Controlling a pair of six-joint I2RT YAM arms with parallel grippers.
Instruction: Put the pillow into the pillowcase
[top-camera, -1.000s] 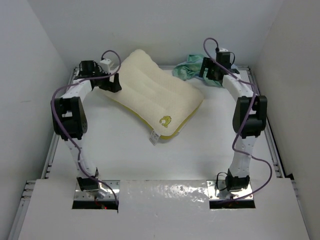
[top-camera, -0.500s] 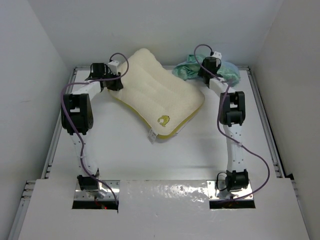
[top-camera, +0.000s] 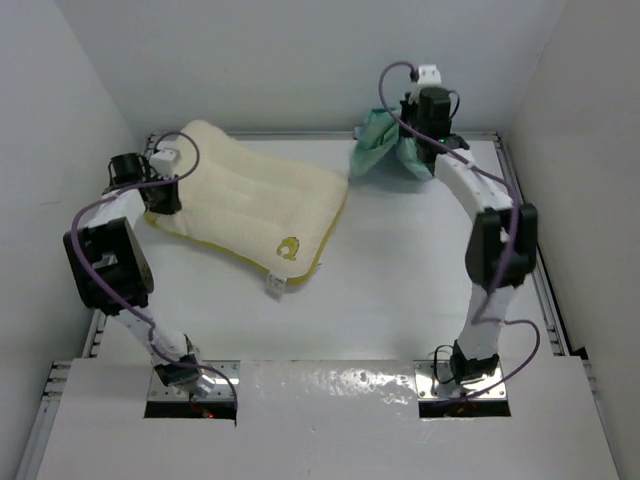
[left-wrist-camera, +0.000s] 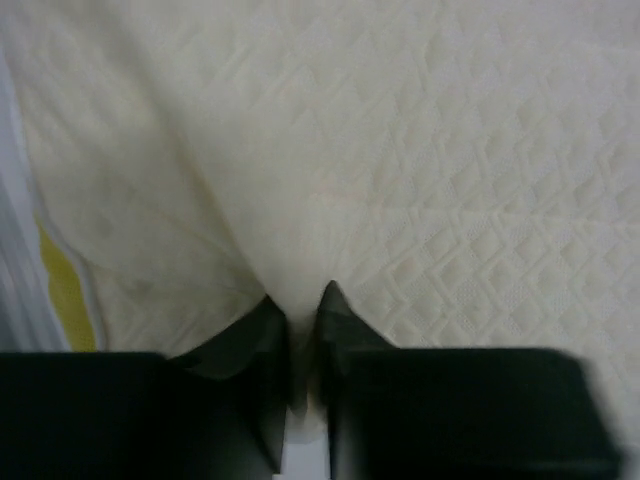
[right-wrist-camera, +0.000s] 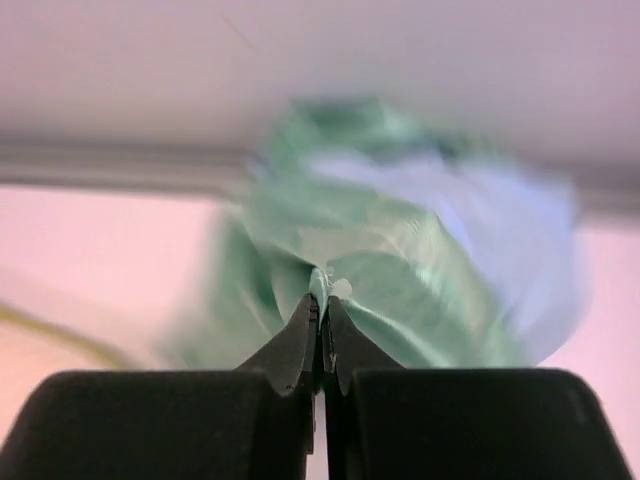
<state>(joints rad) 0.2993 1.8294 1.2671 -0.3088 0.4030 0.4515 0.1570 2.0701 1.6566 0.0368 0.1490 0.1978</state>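
The cream quilted pillow (top-camera: 250, 205) with yellow trim lies at the table's back left. My left gripper (top-camera: 165, 193) is shut on the pillow's left edge; in the left wrist view a fold of pillow fabric (left-wrist-camera: 300, 250) is pinched between the jaws of the left gripper (left-wrist-camera: 301, 302). The teal-green and light blue pillowcase (top-camera: 385, 148) hangs bunched at the back right, lifted off the table. My right gripper (top-camera: 415, 140) is shut on it; in the right wrist view the right gripper (right-wrist-camera: 321, 303) clamps a pleat of the pillowcase (right-wrist-camera: 400, 270).
White walls enclose the table on three sides. The table's metal rails (top-camera: 540, 270) run along both sides. A white tag (top-camera: 272, 287) sticks out from the pillow's near corner. Bare tabletop (top-camera: 390, 280) lies between the arms.
Both grippers have closed, the left on the pillow and the right on the pillowcase. The left arm dragged the pillow left; the right arm lifted the pillowcase at the back.
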